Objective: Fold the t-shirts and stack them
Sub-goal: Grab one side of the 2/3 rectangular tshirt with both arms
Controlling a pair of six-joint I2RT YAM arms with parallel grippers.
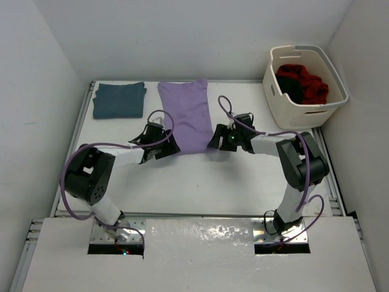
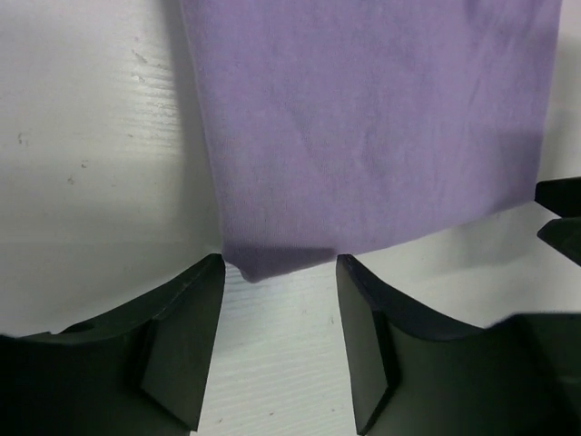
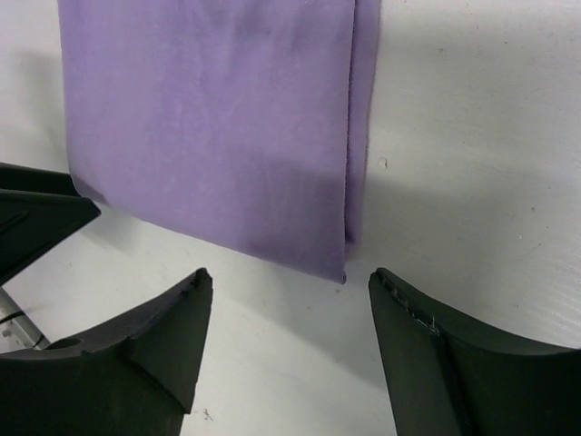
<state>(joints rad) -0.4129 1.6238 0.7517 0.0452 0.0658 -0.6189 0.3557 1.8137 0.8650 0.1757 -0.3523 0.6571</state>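
Observation:
A lavender t-shirt [image 1: 188,112] lies flat on the table, folded into a long strip. Its near left corner [image 2: 263,263] sits between the jaw tips of my left gripper [image 2: 280,263], whose jaws stand apart. My right gripper [image 3: 289,277] is open too, at the strip's near right corner [image 3: 343,272], not touching it. In the top view the left gripper [image 1: 170,148] and right gripper [image 1: 214,140] flank the strip's near end. A folded teal-blue t-shirt [image 1: 119,99] lies at the back left. Red cloth [image 1: 311,85] and black cloth [image 1: 290,86] fill the basket.
The cream laundry basket [image 1: 302,111] stands at the back right, beyond the table's corner. White walls close the table in on the left, back and right. The tip of the other gripper shows at the edge of each wrist view.

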